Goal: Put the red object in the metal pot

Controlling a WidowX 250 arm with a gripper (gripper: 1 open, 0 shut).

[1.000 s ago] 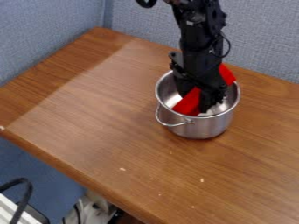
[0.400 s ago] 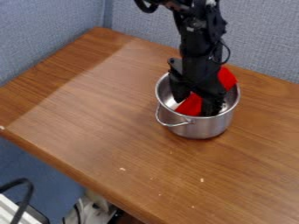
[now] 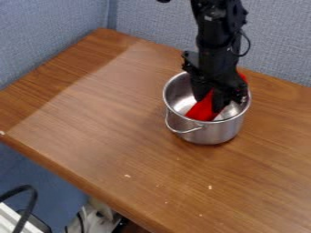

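- Where the wooden table (image 3: 109, 136) reaches toward its far right part, a shiny round metal pot (image 3: 208, 133) stands upright on it.
- The red object (image 3: 201, 109) is at the pot, its near end inside, just behind the front rim.
- Another bit of red shows at the far right side of the rim, behind the arm; its outline is hidden there.
- A black robot arm (image 3: 219, 32) comes down from the top of the view, in front of the grey-blue partition (image 3: 145, 23).
- The gripper (image 3: 215, 94) is at the mouth of the pot, over the red object and overlapping it in the view.
- Whether its fingers are apart, together or clamped on the red object cannot be told, dark parts hiding the tips.
- A thin wire handle (image 3: 183, 129) hangs against the pot's near left side.
- Black cable (image 3: 21, 193) curves at the lower left, below the table edge.
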